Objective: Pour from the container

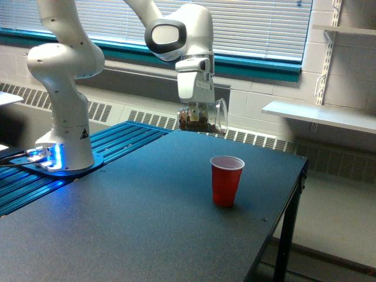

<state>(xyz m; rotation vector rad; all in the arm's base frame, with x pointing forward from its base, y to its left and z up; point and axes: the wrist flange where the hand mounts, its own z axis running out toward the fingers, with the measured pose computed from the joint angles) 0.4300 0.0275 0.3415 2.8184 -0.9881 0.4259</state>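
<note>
I see the gripper [197, 110] clenched on the jar [203, 117], its fingers coming down from above onto the glass. The jar hangs in the air, tipped far over on its side, with its open mouth facing the exterior view's right. Dark brown contents lie along its lower side, towards the closed end on the left. I cannot make out the handle from here.

The jar sits well above the table [147, 223] and over its far part. It is up and to the left of the red cup [226, 180], not over it. The two are well apart, with open air between the jar's mouth and the cup's rim.

The cup stands upright on the table, right of centre, with its white inside showing at the rim. The table top is dark and matte, and its right edge and one dark leg show at the exterior view's right.

The white arm [176, 32] reaches in from the upper left, its wrist pointing down over the jar. Its base [64, 135] stands at the far left on a blue ribbed platform [117, 141], with a blue glow at its foot.

Behind, I see window blinds [252, 23] above a teal sill, and white shelves [320, 114] on the wall at the right.
</note>
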